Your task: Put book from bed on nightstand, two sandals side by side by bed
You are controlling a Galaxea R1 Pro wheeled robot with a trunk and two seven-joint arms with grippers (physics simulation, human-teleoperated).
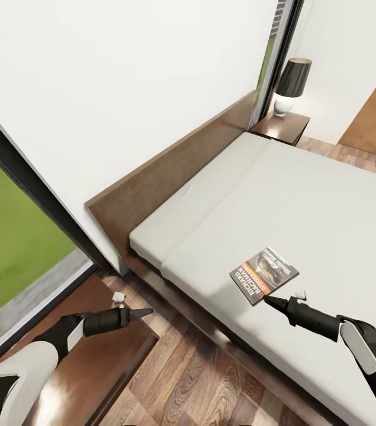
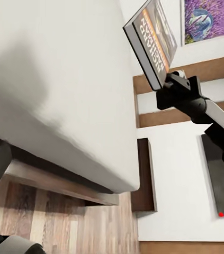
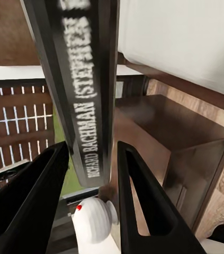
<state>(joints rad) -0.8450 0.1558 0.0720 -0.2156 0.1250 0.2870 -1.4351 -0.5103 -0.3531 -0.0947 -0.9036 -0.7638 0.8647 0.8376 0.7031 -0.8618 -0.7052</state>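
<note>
The book (image 1: 264, 273), dark with an orange band, is at the near edge of the bed (image 1: 318, 189). My right gripper (image 1: 269, 300) is shut on its near corner. In the right wrist view the spine (image 3: 85, 79) runs between the two fingers (image 3: 43, 180). In the left wrist view the book (image 2: 154, 39) tilts up off the mattress (image 2: 53, 95) in that gripper (image 2: 167, 84). My left gripper (image 1: 148, 310) hovers open and empty over the near nightstand (image 1: 105, 361). The sandals are out of view.
A second nightstand (image 1: 285, 129) with a black-shaded lamp (image 1: 291, 83) stands at the far end of the headboard (image 1: 170, 171). A tall dark-framed window (image 1: 10, 248) is beside the near nightstand (image 3: 186, 127). Wood-plank floor (image 1: 199, 378) runs along the bed frame.
</note>
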